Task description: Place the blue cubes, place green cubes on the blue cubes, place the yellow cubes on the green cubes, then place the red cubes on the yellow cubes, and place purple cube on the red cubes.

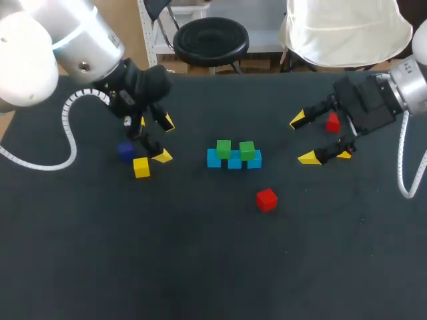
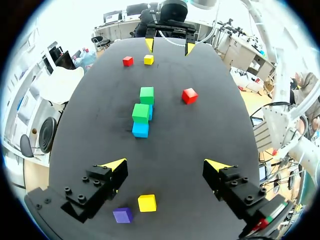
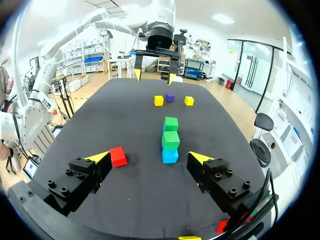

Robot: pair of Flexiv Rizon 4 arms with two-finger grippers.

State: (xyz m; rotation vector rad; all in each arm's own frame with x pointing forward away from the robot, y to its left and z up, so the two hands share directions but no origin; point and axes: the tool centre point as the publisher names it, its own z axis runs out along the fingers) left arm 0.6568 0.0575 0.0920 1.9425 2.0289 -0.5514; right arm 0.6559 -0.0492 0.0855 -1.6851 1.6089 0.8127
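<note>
The yellow cube (image 2: 147,202) is judged to be light, rigid and small, with flat, smooth faces. It is not likely to be damaged, but it could slip or turn if it is pressed at the edges, so it should be taken on two opposite flat sides, near their middle — the underside is then left free for setting down. It lies on the dark surface (image 1: 200,267), just beside the purple cube (image 2: 122,215), low between the fingers of the left tool (image 2: 166,163), and is not touched by them. The left tool is spread wide and nothing is held in it. The right tool (image 3: 149,157) is spread wide too and is empty; a red cube (image 1: 332,123) is seen near it. In the middle of the surface two green cubes (image 1: 223,148) are seated on a row of three blue cubes (image 1: 234,161) — the place where the yellow cube is expected to go.
</note>
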